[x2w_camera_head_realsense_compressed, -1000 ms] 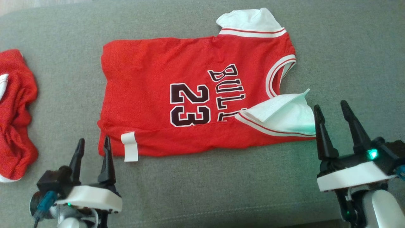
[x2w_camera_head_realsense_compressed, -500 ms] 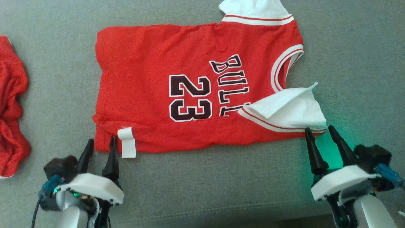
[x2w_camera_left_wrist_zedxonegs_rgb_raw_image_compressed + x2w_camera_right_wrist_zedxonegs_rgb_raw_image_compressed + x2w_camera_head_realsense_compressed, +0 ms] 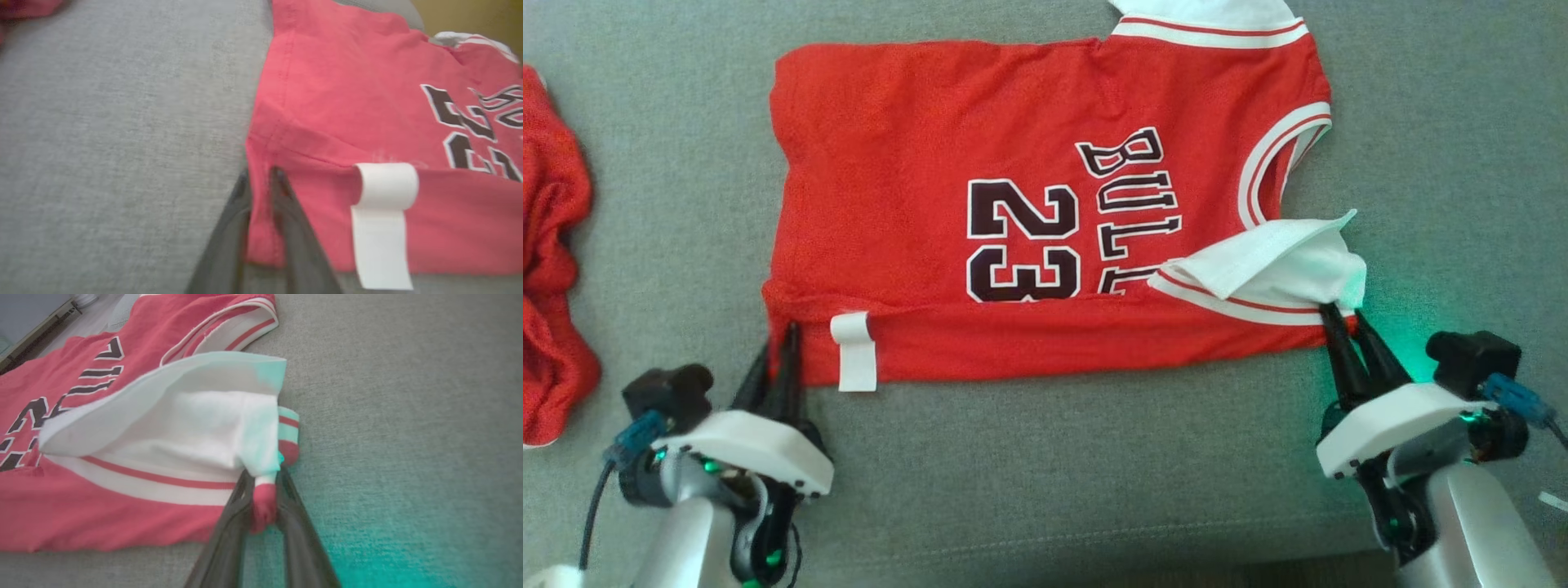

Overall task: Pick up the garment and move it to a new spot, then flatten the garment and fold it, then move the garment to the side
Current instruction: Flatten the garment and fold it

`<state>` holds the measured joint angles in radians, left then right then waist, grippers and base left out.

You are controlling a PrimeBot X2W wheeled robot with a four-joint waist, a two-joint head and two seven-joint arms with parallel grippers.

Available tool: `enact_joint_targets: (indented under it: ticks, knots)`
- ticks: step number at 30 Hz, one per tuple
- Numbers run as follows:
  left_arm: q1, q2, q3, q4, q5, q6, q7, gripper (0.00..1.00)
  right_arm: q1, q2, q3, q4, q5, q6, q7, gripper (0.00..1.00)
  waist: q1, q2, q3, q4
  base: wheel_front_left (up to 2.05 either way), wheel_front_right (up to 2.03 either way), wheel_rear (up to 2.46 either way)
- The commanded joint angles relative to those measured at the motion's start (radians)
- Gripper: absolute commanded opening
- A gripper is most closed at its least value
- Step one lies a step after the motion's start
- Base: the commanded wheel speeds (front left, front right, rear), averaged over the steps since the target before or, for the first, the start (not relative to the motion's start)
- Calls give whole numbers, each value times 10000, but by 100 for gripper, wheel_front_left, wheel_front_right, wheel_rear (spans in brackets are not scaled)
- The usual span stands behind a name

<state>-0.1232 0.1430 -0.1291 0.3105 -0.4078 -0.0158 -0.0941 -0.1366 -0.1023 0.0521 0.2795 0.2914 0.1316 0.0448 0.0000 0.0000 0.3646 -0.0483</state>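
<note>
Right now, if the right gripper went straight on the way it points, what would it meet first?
The right gripper, shut on the jersey edge, would probably push into the white sleeve folded just ahead.

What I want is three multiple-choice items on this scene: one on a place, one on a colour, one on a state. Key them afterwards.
1. Where on the jersey is the white tag?
A. At the collar
B. On the near edge, close to the left claw
C. On the far sleeve

2. What colour are the numerals 23?
A. Black with a white outline
B. Blue
C. Yellow

3. What state is the right claw in?
A. Open above the cloth
B. Shut on nothing
C. Shut on the jersey's corner

Key: 1 B, the tag hangs over the near fold beside that claw. 2 A, the digits are dark and edged white on red. 3 C, the right wrist view shows red cloth pinched between its fingers.
</note>
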Motion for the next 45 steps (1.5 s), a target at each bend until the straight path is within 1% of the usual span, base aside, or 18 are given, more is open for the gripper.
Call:
enact_joint_targets:
  ticks: [1, 7, 12, 18, 22, 26, 30, 31, 32, 33, 38, 41, 45]
  knots:
    - [5, 80, 81, 172, -47, -26, 247, 0, 2, 81, 213, -68, 61, -9, 104, 0, 0, 0, -1, 0, 0, 0, 0]
    - [279, 66, -12, -222, -34, 23, 137, 0, 164, 136, 53, -451, 163, -9, 30, 0, 0, 0, -91, 29, 0, 0, 0]
    - [614, 135, 4, -900, 26, 213, 99, 0, 501, 139, -138, -1034, 178, -9, 114, 0, 0, 0, -263, 94, 0, 0, 0]
    - [1108, 359, 96, -1671, 50, 435, 320, 0, 1368, 176, -482, -2033, 169, -9, 659, 0, 0, 0, -597, 147, 0, 0, 0]
    - [1695, 415, 190, -2008, -35, 717, 657, 0, 2191, 290, -813, -2662, 136, -9, 1133, 0, 0, 0, -870, 87, 0, 0, 0]
    - [2065, 377, 172, -2091, -147, 847, 921, 0, 2555, 369, -912, -2815, 128, -9, 1327, 0, 0, 0, -1043, 24, 0, 0, 0]
    - [2303, 347, 174, -1975, -246, 966, 1122, 0, 2712, 416, -882, -2715, 145, -9, 1474, 0, 0, 0, -1206, -16, 0, 0, 0]
    - [2319, 356, 167, -1934, -240, 968, 1102, 0, 2743, 426, -883, -2702, 155, -9, 1499, 10, 0, 0, -1234, -7, 0, 0, 0]
    - [2323, 346, 170, -1875, -253, 977, 1076, 45, 2773, 436, -893, -2694, 158, -9, 1519, 49, 0, 0, -1263, 3, 0, 0, 0]
    - [2320, 337, 173, -1810, -256, 996, 1052, 100, 2794, 445, -900, -2699, 168, -9, 1529, 100, 0, 0, -1283, 5, 0, 0, 0]
    - [2224, 282, 175, -1758, -214, 1037, 742, 100, 2715, 477, -905, -2975, 34, -9, 1183, 100, 0, 0, -1364, -6, 0, 0, 0]
    - [2157, 274, 208, -1896, -43, 1167, 334, 100, 2562, 463, -749, -3283, -94, -9, 840, 100, 0, 0, -1436, -19, 0, 0, 0]
    - [2057, 305, 218, -2450, 338, 1403, -298, 100, 2186, 223, -469, -3868, -371, -9, 366, 100, 0, 0, -1585, -60, 0, 0, 0]
